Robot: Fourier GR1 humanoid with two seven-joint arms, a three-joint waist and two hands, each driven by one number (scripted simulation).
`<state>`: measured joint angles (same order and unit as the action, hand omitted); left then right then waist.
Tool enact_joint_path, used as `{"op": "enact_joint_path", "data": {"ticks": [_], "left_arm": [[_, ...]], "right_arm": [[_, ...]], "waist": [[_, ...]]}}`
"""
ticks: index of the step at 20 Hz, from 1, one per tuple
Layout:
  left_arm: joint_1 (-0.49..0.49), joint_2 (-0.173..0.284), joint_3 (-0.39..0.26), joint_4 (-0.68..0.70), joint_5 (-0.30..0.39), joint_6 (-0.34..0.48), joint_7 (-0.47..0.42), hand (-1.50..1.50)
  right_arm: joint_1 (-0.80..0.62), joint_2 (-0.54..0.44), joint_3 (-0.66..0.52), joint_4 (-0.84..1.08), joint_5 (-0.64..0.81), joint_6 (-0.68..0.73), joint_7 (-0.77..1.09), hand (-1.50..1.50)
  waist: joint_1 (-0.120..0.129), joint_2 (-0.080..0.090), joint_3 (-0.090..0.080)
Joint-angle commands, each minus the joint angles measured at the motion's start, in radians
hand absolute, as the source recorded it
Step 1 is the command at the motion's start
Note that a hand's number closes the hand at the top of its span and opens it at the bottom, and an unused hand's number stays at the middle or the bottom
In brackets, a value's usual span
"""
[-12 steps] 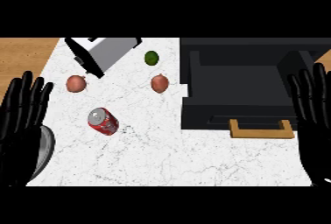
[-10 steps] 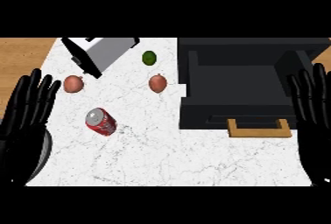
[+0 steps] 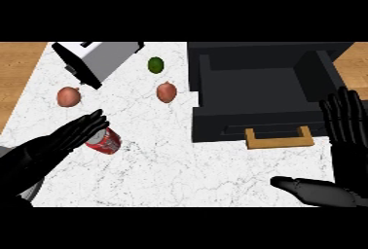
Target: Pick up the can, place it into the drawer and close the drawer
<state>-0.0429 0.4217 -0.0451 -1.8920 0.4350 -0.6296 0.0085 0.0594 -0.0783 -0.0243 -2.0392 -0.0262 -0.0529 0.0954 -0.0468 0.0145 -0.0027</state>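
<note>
A red can stands upright on the white marble counter, left of centre. My left hand reaches over it from the lower left with fingers straight, their tips covering the can's upper left edge. The dark drawer stands pulled out at the right, its inside showing nothing, with a wooden handle on its front. My right hand is at the right edge, fingers straight and up, thumb stretched left along the bottom.
Two reddish onions and a green lime lie behind the can. A toaster stands at the back left. Wooden floor shows past the counter's left edge.
My left hand has swung in from the left edge and now stretches over the can. The view has shifted, and the right hand sits lower with its thumb showing.
</note>
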Motion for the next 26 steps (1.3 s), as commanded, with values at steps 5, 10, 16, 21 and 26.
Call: {"op": "enact_joint_path", "data": {"ticks": [5,10,16,21,26], "left_arm": [[-0.105,0.33,0.193,0.373,0.344,-0.431,-0.043,-1.5],[-0.168,0.339,0.228,0.562,0.28,-0.591,-0.09,-1.5],[-0.25,0.435,0.168,0.652,0.465,-0.56,-0.002,-1.5],[-0.237,0.472,0.093,0.683,0.578,-0.518,0.069,-1.5],[-0.205,0.51,0.026,0.629,0.708,-0.466,0.144,-1.5]], "right_arm": [[0.157,-0.047,-0.102,-0.065,-0.074,0.042,0.017,-1.5],[0.202,-0.074,-0.209,-0.036,-0.167,0.101,-0.031,-1.5],[0.283,-0.055,-0.201,-0.075,-0.167,0.141,-0.045,-1.5],[0.269,-0.094,-0.253,-0.076,-0.234,0.181,-0.027,-1.5],[0.299,-0.105,-0.308,-0.055,-0.271,0.219,-0.076,-1.5]], "waist": [[0.005,-0.01,0.002],[0.028,-0.012,0.002],[0.021,-0.012,0.003],[0.014,-0.009,0.003],[0.019,-0.011,0.004]]}}
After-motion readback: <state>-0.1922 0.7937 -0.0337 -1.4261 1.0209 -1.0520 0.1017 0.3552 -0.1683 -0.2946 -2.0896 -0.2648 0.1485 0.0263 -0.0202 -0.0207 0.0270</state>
